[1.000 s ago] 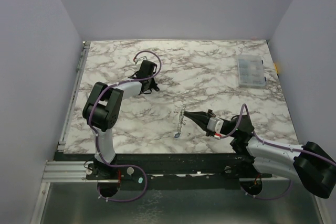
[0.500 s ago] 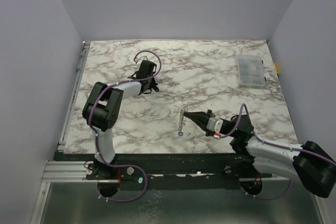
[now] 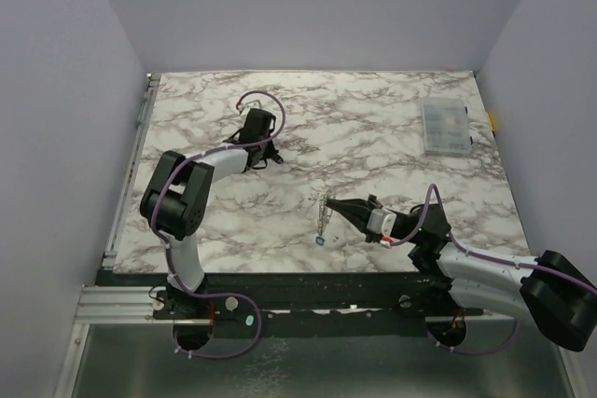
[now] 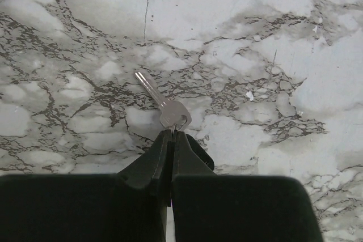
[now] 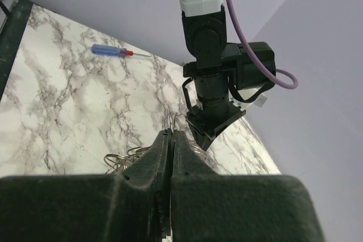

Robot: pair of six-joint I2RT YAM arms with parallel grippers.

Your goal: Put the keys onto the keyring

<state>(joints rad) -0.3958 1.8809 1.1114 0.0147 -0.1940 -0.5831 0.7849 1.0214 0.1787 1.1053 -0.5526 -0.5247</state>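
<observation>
Left elbow (image 3: 173,195) shifted, left hand (image 4: 172,134) clamps key (image 4: 170,111), wrist view only, right hand (image 5: 171,135) clamps keyring (image 3: 323,212)

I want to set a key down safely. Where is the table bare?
Bare: the far middle, between the left gripper and the box, and the near-left table beside the keyring. Crowded around the right gripper.

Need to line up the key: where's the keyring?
Top view: the keyring is pinched in the right hand, centre-front of the table, its chain trailing toward the near edge; the left hand, with a key, is back-left.
</observation>
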